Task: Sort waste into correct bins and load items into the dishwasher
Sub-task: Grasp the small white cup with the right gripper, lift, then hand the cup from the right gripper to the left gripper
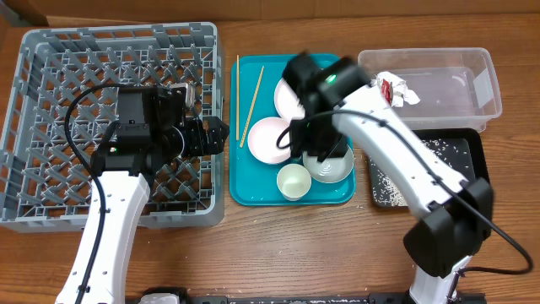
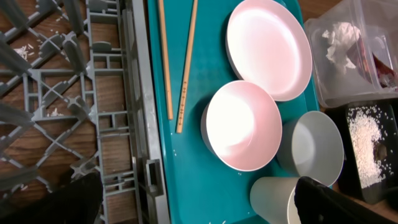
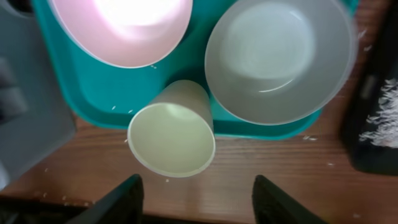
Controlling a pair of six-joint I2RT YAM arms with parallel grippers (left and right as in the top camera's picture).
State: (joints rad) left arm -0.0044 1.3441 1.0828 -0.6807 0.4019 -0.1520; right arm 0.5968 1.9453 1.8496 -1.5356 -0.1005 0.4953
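Rack (image 1: 51, 51): grey plastic lattice, left of frame, holding only a few stray grains. The left gripper (image 2: 199, 211) hangs over its right edge, jaws spread wide, holding nothing.

Teal tray (image 1: 240, 194), centre, smooth plastic. It carries:
- Two thin wooden chopsticks (image 2: 165, 56) along the left side, loosely parallel.
- Round, glossy pale pink plate (image 2: 270, 46) at the top.
- Pink bowl (image 2: 242, 124) below it, overlapping the plate's rim.
- Grey bowl (image 3: 280, 56) to the lower right.
- Cup (image 3: 173, 134) at the bottom edge, just beside both bowls; contact appears likely but cannot be confirmed.

The right arm crosses the tray in the overhead view, covering part of the plate and grey bowl. The right gripper (image 3: 202, 199) is above the cup, fingers apart, empty.

Clear tub (image 1: 481, 76), upper right, holds the crumpled wrapper (image 1: 396, 89). Black tray (image 1: 472, 143), lower right, holds scattered rice (image 1: 388, 181).
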